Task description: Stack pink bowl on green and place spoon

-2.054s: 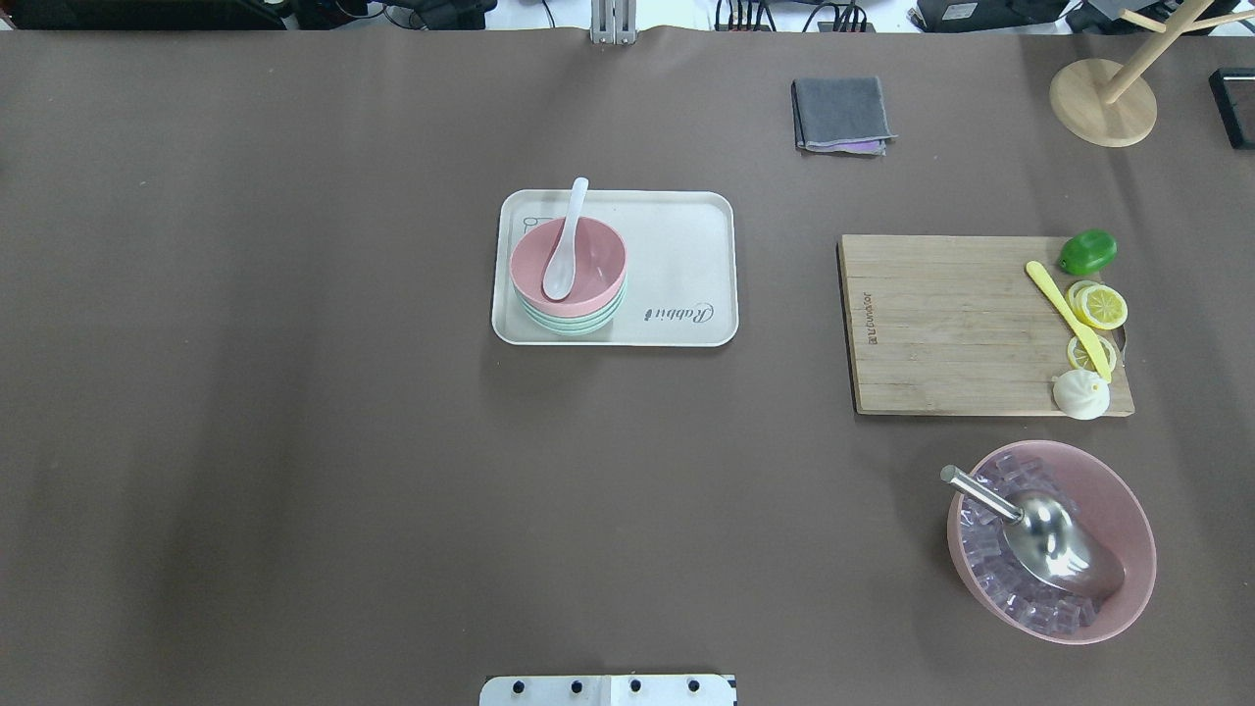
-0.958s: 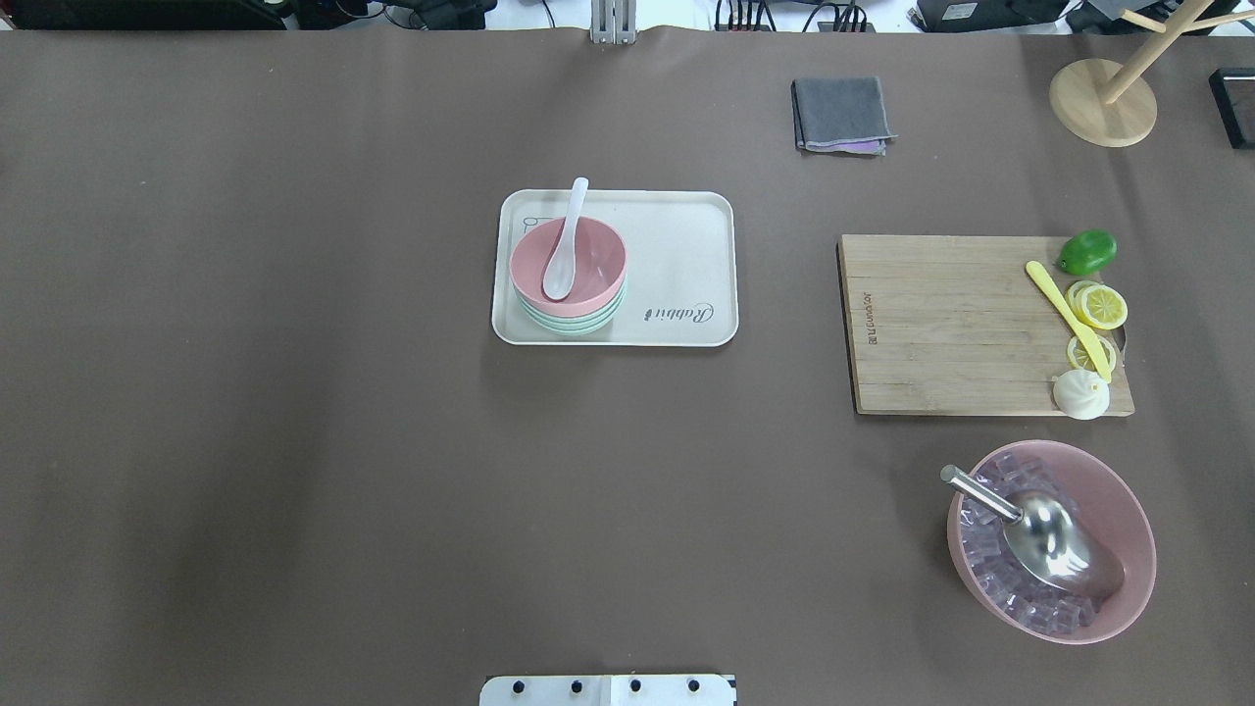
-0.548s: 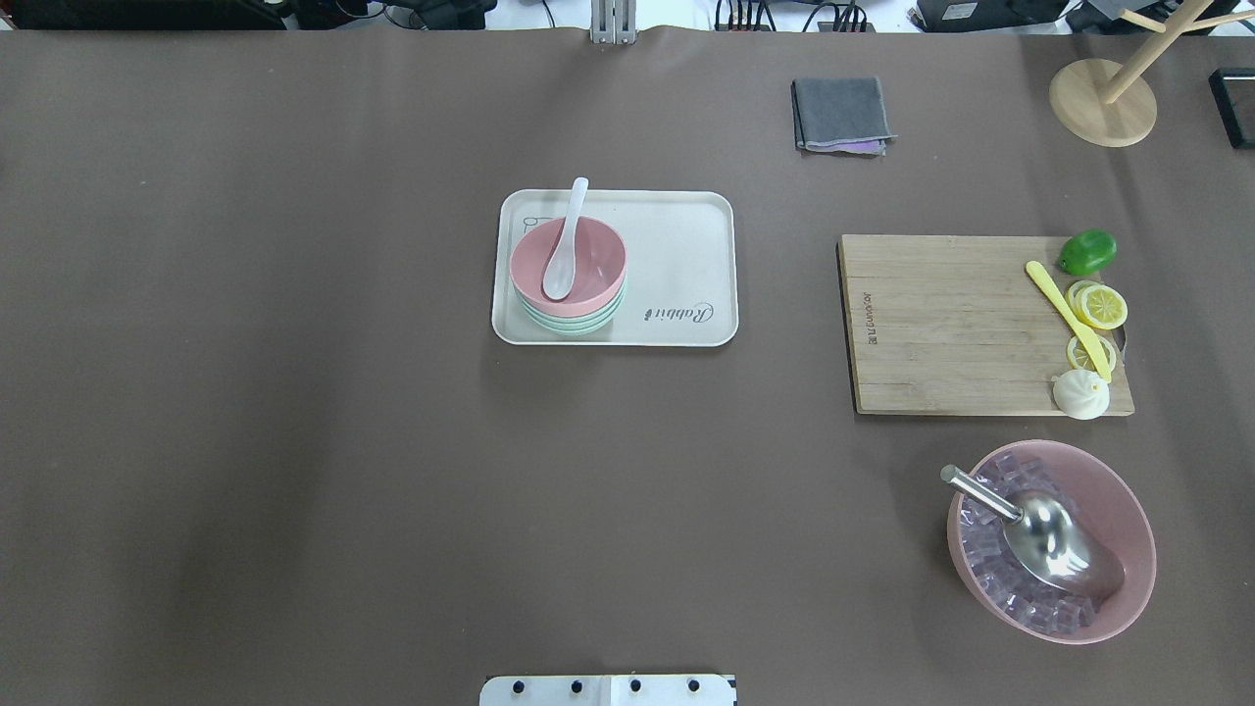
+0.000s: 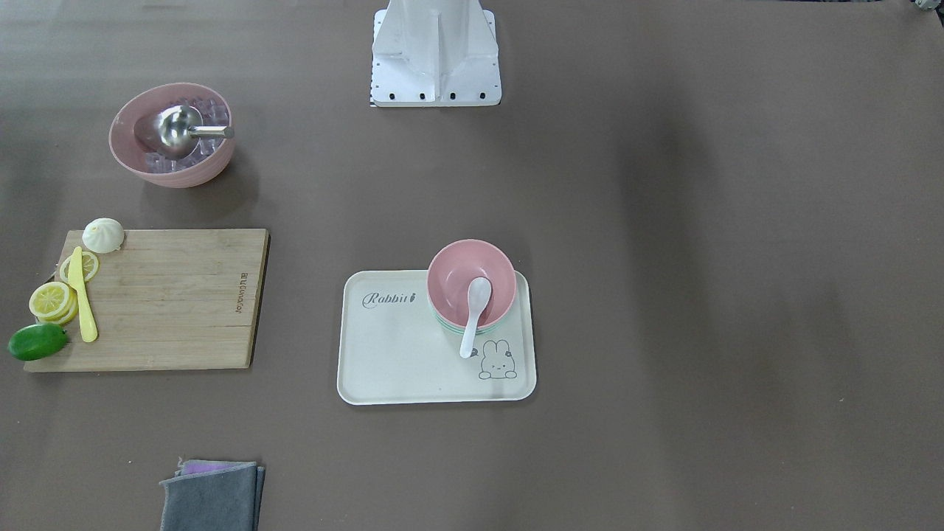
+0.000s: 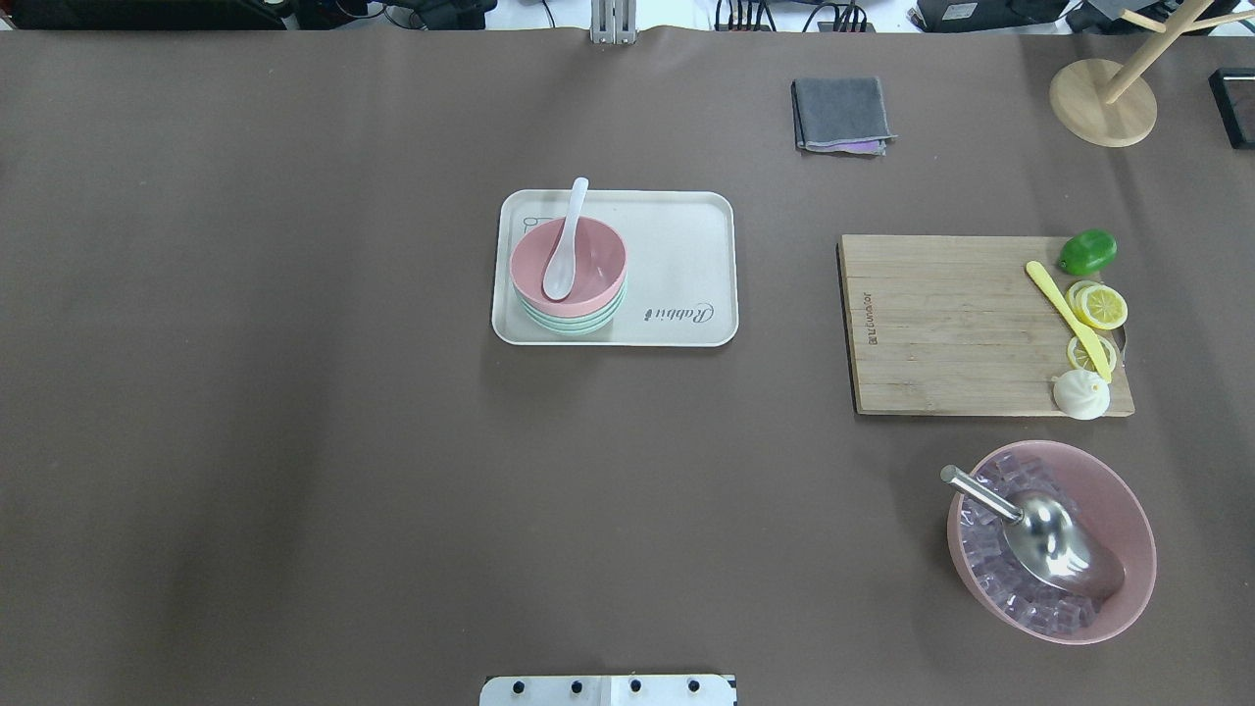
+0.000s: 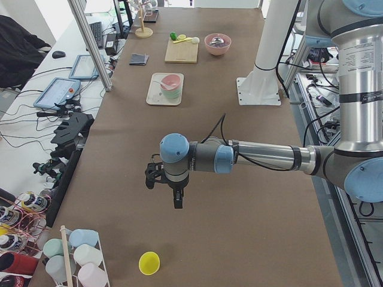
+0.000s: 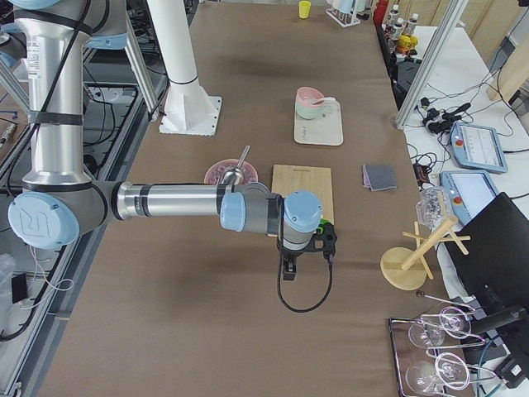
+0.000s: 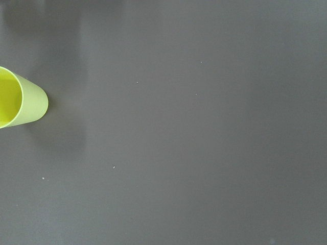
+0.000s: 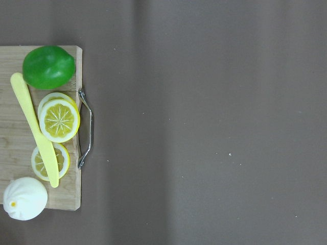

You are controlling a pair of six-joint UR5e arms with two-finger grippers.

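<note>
The pink bowl [image 5: 593,257] sits nested on top of the stack of mint-green bowls [image 5: 574,325] at the left end of a cream tray [image 5: 677,255]. The white spoon [image 5: 565,245] lies with its head inside the pink bowl and its handle over the far rim. They also show in the front-facing view: bowl [image 4: 453,274], spoon [image 4: 473,313]. My left gripper [image 6: 174,199] hangs over bare table far from the tray. My right gripper [image 7: 288,269] hangs beside the cutting board's end. Both show only in side views, so I cannot tell whether they are open or shut.
A wooden cutting board [image 5: 941,324] holds a lime, lemon slices, a yellow knife and a bun. A larger dusky-pink bowl [image 5: 1132,510] holds clear cubes and a steel scoop. A grey cloth [image 5: 841,113] and wooden stand [image 5: 1103,103] lie at the far edge. A yellow cup [image 8: 20,102] lies near my left gripper.
</note>
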